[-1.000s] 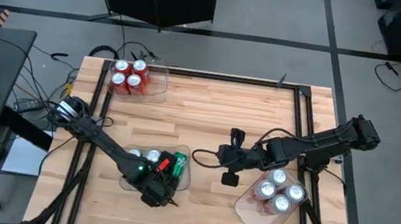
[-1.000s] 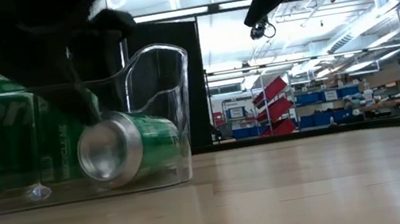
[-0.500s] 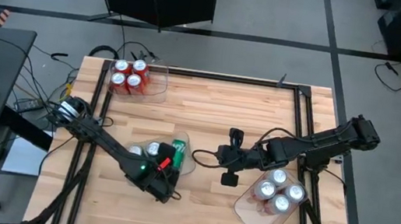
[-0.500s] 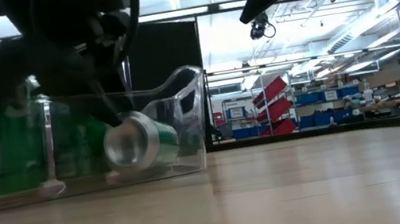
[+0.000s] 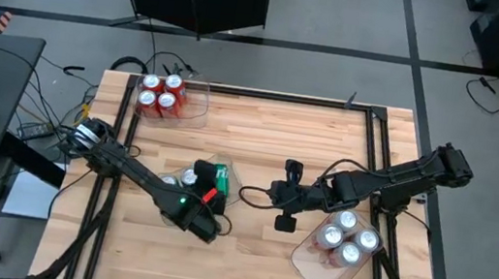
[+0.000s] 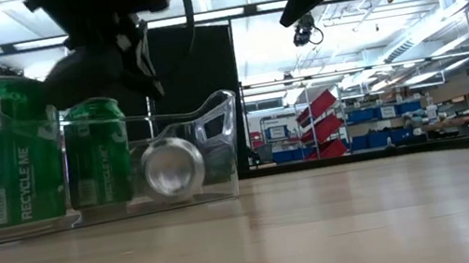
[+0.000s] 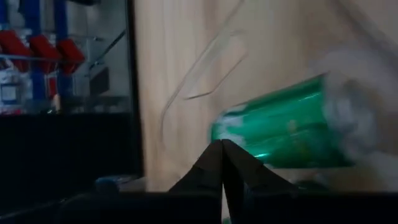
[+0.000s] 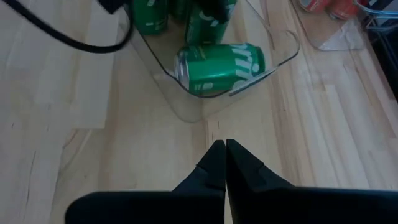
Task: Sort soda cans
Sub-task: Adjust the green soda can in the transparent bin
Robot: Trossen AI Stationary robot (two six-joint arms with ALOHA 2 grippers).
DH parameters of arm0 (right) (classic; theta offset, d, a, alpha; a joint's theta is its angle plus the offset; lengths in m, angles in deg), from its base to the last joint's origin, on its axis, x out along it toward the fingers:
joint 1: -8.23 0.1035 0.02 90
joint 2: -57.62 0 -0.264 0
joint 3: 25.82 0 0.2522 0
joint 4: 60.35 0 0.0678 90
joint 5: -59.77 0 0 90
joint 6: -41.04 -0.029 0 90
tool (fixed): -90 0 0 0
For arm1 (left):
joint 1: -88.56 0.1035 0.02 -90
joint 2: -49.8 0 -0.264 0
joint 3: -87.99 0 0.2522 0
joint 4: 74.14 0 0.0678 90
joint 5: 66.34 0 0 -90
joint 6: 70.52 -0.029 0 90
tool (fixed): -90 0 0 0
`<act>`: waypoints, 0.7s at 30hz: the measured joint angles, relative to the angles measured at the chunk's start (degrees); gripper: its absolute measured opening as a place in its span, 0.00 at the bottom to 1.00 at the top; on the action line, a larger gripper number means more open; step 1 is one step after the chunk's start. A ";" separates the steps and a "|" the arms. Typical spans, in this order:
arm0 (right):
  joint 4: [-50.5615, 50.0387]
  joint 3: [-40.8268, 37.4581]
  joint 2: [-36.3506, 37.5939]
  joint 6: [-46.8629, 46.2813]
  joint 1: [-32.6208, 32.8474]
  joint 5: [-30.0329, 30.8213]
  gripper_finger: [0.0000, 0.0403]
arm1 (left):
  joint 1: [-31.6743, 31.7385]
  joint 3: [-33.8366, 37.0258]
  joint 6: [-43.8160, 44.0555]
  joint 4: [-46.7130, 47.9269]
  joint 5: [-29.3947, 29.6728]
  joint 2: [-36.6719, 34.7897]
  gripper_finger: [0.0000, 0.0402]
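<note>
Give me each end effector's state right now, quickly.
Left end effector: shut, holding nothing.
Right end effector: shut, holding nothing.

Right gripper (image 8: 224, 151) fingertips pressed together, above bare light wooden tabletop (image 8: 93, 143). Straight ahead of fingertips: clear plastic rectangular tray (image 8: 205, 109). Green cylindrical soda can (image 8: 219, 67) lies on side inside tray's near end, silver top facing sideways. Beyond it, further green cans (image 8: 149, 15) upright in same tray. Black cable (image 8: 74, 37) crosses tabletop off to one side. Second clear tray (image 8: 329, 34) with red cans (image 8: 323, 6) far ahead, off to other side.
</note>
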 joint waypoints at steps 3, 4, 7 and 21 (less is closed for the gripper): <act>0.00 0.00 0.00 0.00 0.00 0.00 0.00 | 1.84 -0.01 -0.01 1.86 0.19 -0.02 0.01; 0.00 0.00 0.00 -0.02 0.00 0.00 0.00 | 2.36 -0.02 0.08 1.92 -0.61 -0.02 0.02; 0.04 0.00 0.00 -0.01 0.00 0.00 0.00 | 3.17 -0.02 -0.71 -0.05 -8.84 -0.59 0.01; 1.66 0.02 0.00 0.18 0.00 0.00 0.01 | 6.47 1.99 -1.46 -10.41 -29.17 -1.31 0.21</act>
